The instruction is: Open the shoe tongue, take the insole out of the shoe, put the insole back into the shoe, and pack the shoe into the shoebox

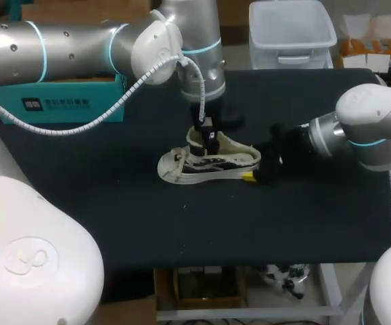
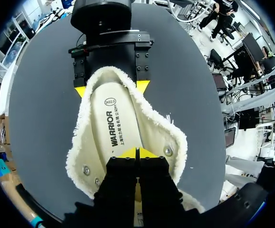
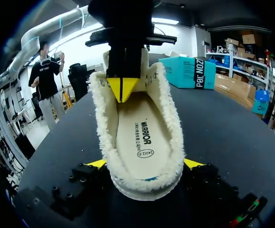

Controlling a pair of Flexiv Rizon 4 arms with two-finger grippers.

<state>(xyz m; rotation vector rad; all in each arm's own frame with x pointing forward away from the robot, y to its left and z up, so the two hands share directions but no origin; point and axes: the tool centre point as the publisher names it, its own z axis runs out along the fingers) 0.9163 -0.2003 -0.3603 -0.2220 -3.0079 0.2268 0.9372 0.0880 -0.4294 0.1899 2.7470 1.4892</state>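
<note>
While the shoe (image 1: 212, 162) stands on its sole in the middle of the black bench (image 1: 114, 217), toe toward the left of the head view and heel toward the right, both arms are at it. The left arm comes in from the upper left and drops its hand (image 2: 136, 153) into the front of the shoe's opening, yellow tips pressed together with nothing between the fingers. The right arm comes in from the right edge, and its hand (image 3: 146, 165) is clamped on the heel, one yellow tip against each side. The insole (image 3: 137, 128) lies flat inside the fleece-lined shoe, printed side up. The teal shoebox (image 1: 67, 101) sits at the upper left of the head view, well apart from the shoe
</note>
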